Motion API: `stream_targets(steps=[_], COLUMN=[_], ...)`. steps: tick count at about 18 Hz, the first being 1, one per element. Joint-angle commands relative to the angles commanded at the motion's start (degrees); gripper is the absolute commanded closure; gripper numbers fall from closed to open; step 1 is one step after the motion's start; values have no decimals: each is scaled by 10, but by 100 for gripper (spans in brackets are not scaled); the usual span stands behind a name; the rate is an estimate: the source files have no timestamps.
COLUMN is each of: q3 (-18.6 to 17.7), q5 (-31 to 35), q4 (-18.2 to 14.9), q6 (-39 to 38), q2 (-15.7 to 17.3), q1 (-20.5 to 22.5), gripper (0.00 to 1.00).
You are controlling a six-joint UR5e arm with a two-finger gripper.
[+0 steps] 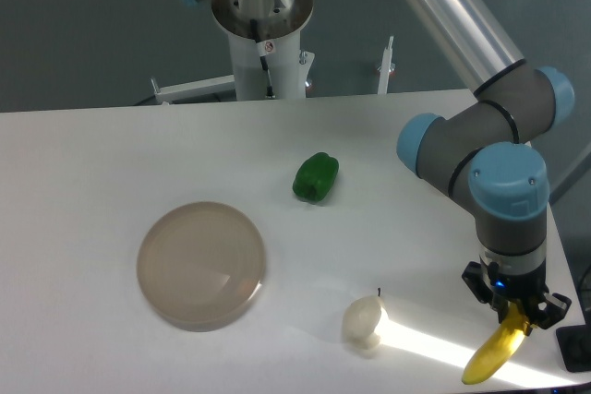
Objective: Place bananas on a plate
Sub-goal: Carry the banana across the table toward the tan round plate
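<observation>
banana (489, 357) in my claw (514, 317), clamped by its upper end, with the body hanging down and to the left of the fingers. its long axis runs on a slant from the claw toward the near edge of the surface (92, 154), lower tip leading. i cannot tell from this view whether that tip clears the surface or brushes it; the light patch under it makes the gap hard to read.

the relation i care about: the plate (201, 265) lies far to the left of the claw, well apart from it and a little farther back, lying flat with nothing on it. so the carry, as i judge it, is a long sideways sweep to the left.

between claw and plate, roughly on that line, sits the pale apple-shaped fruit (365, 322) with its thin dark stem standing up, to the left of the claw and nearer than the plate. the green pepper (316, 177) is farther back and to the left, off the direct path. because the banana dangles below the fingers, i would want some height before sweeping, or the hanging tip could clip the pale fruit or its stem.

there is 1 arm only, so no choice of side. the task is not yet done: the banana is gripped but far from the plate.
</observation>
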Motion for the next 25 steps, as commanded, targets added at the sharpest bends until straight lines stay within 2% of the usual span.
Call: stream_targets(steps=[6, 10, 12, 16, 25], q3=[-78, -116, -118, -133, -184], q5=[-16, -16, -19, -21, -28], q4=[-8, -56, -75, -76, -78], q6=[-98, -171, -219, -299, -346], q2=[73, 123, 129, 130, 150], q1=[-33, -69, -96, -136, -174], gripper=[69, 69, 69, 69, 70])
